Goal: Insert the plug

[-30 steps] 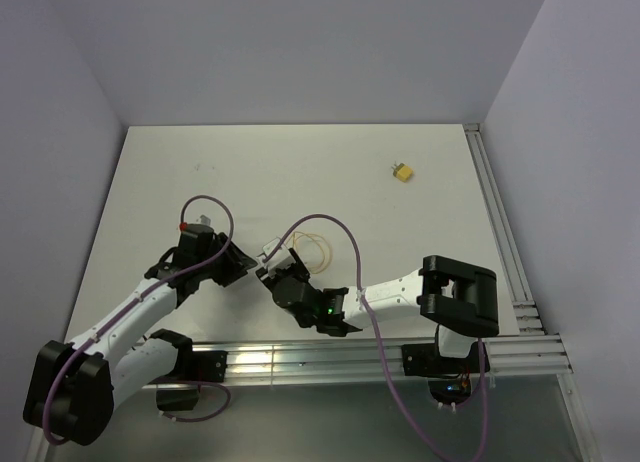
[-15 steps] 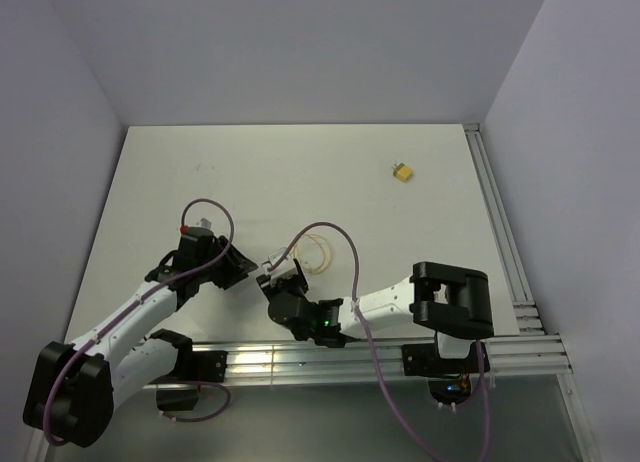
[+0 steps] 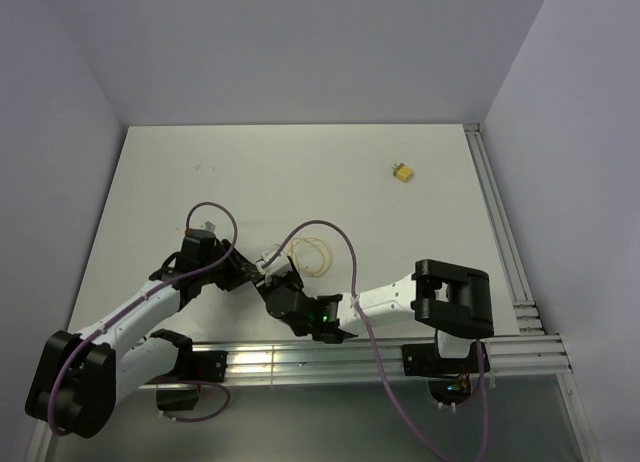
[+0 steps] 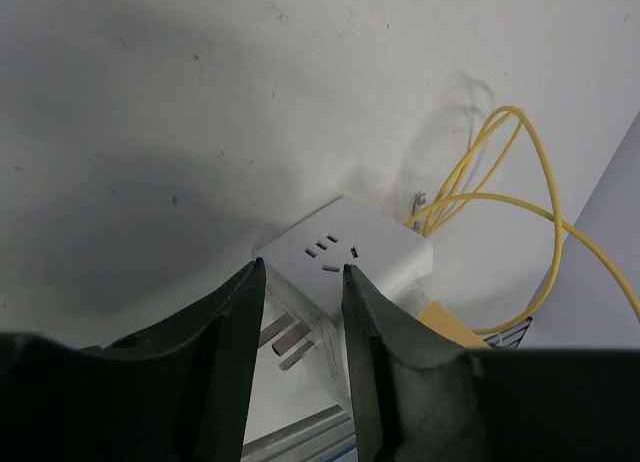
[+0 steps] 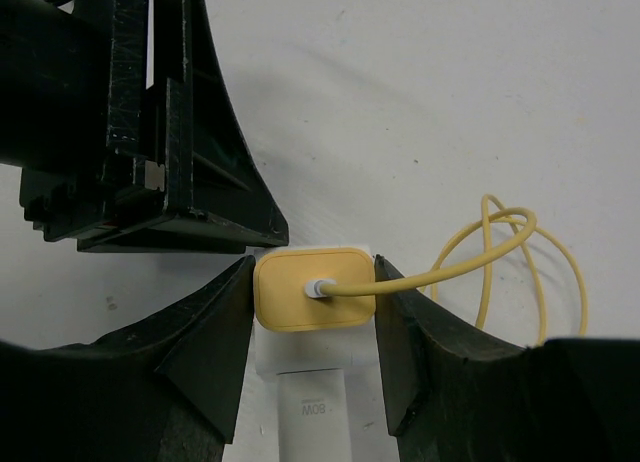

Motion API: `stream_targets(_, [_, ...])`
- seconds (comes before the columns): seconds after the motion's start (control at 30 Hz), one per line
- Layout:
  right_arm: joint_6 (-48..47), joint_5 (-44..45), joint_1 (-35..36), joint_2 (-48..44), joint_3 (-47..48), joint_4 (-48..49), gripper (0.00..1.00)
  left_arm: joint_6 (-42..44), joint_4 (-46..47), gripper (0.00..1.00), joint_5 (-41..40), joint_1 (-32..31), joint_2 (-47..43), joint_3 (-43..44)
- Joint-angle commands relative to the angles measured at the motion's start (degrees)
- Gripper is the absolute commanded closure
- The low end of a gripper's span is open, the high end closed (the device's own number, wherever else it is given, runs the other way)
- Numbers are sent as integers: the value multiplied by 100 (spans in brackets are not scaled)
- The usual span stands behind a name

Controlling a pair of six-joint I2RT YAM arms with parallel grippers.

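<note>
Ideally the right gripper point(image 5: 315, 302), clamped on the yellow wired connector point(image 5: 290, 307), should hold it square against the white socket block point(image 4: 345, 252). The left gripper point(image 4: 300, 282) straddles that block; I cannot tell if it grips. The plug point(image 3: 403, 172) is close by the block, in the right gripper.

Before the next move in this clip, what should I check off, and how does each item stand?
1. Grip of the right gripper on the yellow connector: ok; it clamps both sides.
2. Grip of the left gripper on the white block: cannot tell; it straddles the block's near end, contact unclear.
3. Block's slotted face uncovered: ok; it shows in the left wrist view.
4. The plug in hand: ok; it is the yellow connector in the right gripper.
5. The yellow wire clear of the left gripper: ok; its loops lie beyond the block.
</note>
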Motion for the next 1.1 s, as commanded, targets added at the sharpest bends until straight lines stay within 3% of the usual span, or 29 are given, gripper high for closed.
stream_targets(0.0, [-37, -1096, -97, 164, 58, -1787, 100, 29, 262, 58, 134, 21, 26, -14])
stream_targets(0.13, [-72, -1360, -272, 189, 190, -2060, 100, -32, 323, 59, 133, 21, -36, -75])
stream_targets(0.5, [-248, -1193, -334, 550, 516, -2553, 100, -77, 648, 75, 230, 21, 253, -234])
stream_targets(0.73, [393, -1035, -299, 1016, 288, -2351, 100, -121, 719, 78, 248, 21, 245, -286])
stream_targets(1.07, [1290, -129, 500, 1270, 41, -2561, 100, -147, 675, 79, 212, 21, 192, -260])
